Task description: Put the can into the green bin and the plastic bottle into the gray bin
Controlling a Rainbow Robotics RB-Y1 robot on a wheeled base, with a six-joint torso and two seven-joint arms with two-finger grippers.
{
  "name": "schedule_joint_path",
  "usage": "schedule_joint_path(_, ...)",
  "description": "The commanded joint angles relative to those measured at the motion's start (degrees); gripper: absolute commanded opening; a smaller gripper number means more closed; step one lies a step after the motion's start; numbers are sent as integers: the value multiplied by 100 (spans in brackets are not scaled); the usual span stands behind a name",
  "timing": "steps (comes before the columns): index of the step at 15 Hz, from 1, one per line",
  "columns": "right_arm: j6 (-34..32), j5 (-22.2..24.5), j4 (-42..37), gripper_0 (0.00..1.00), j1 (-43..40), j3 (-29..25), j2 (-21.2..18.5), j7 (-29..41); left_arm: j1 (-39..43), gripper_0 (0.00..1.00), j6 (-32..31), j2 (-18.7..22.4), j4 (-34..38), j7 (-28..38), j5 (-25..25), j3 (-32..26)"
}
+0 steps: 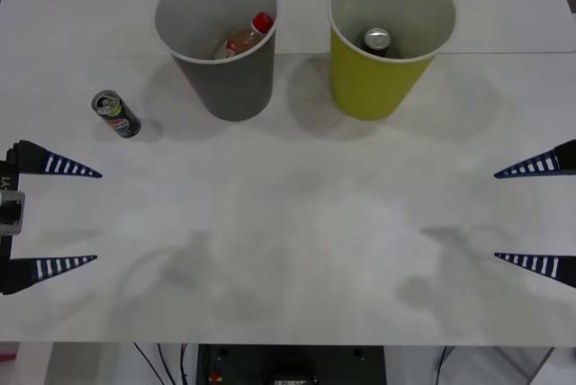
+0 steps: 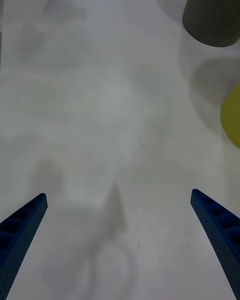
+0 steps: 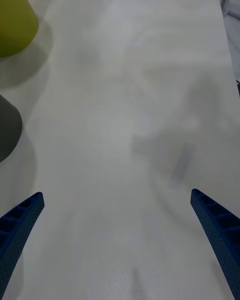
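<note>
Ribbed blue left pincer (image 1: 97,216), right pincer (image 1: 495,216) spread empty | slim can (image 1: 116,113) on table | bottle (image 1: 243,39) in tapered gray bin (image 1: 229,88)

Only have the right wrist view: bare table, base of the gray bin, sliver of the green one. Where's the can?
Observer: The can is on the table, just ahead of the open left gripper and to the robot's left of the gray bin.
Operator: Bottle?
Observer: The plastic bottle is already inside the gray bin, with its red cap near the rim.
Operator: Green bin empty?
Observer: No. The green bin holds another silver-topped can.
</note>
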State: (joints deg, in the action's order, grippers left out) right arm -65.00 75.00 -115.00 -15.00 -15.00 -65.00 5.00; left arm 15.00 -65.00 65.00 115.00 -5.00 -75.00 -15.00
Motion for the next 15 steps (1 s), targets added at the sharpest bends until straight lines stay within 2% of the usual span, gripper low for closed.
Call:
schedule_joint_path(1,0,0,0,100,0,0,0,0,0,100,0,0,0,0,0,0)
schedule_joint_path(2,0,0,0,100,0,0,0,0,73,100,-48,-58,-145,17,-85,138)
schedule_joint_path(5,0,0,0,100,0,0,0,0,64,100,-171,-66,-180,52,-129,67)
schedule_joint_path(9,0,0,0,100,0,0,0,0,73,100,-30,-66,-224,333,-94,50)
schedule_joint_path(11,0,0,0,100,0,0,0,0,144,100,233,-75,-250,895,3,50)
schedule_joint_path(15,0,0,0,100,0,0,0,0,504,100,1156,-75,-206,1739,196,50)
